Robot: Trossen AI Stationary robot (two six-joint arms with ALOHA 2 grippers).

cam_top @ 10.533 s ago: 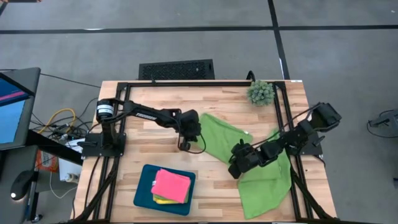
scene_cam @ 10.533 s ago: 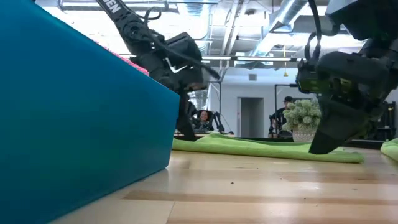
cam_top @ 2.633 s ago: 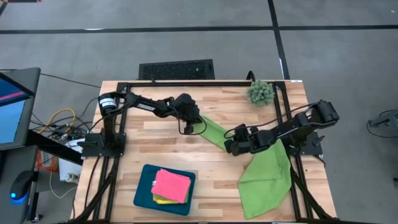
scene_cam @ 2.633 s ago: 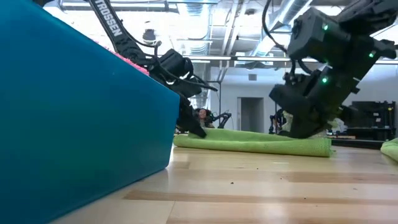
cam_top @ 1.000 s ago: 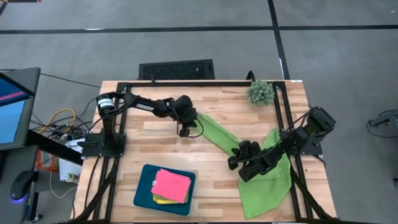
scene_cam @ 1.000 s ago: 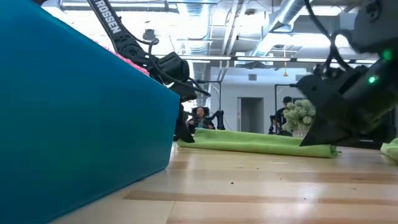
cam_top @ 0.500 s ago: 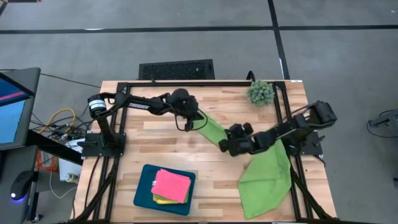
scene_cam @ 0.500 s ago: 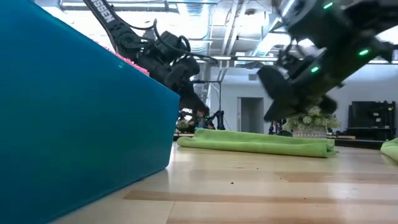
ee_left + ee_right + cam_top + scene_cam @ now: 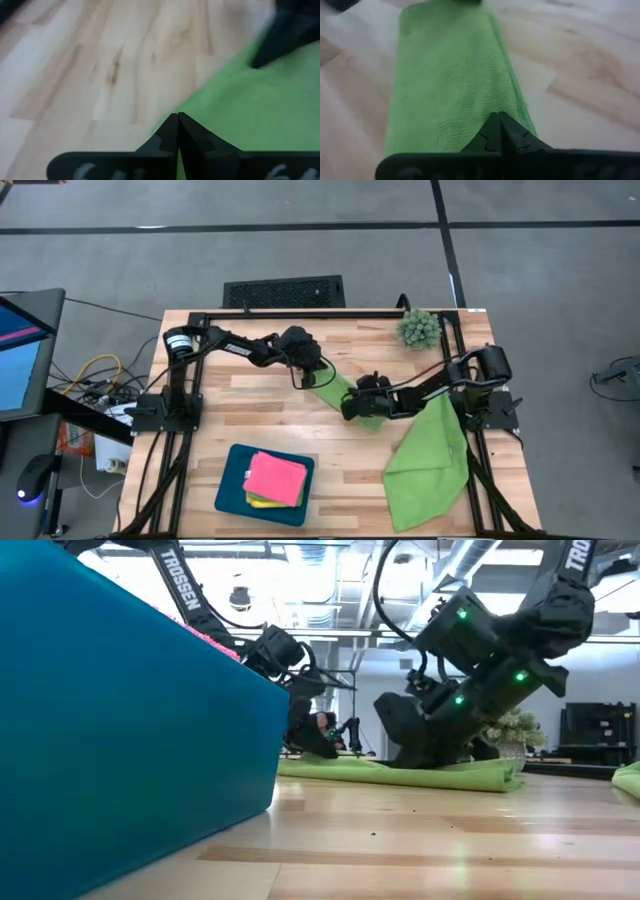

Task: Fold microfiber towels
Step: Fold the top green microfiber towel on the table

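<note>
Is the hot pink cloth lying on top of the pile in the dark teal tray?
Yes: seen from above, the folded hot pink cloth sits on top in the dark teal tray, with a yellow cloth peeking out beneath it.

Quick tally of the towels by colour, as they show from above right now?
Green: 2, a folded strip held between both grippers and a loose one at the table's right side.
Pink: 1, on the tray stack.
Yellow: 1, its edge showing under the pink.
Total: 4
</note>
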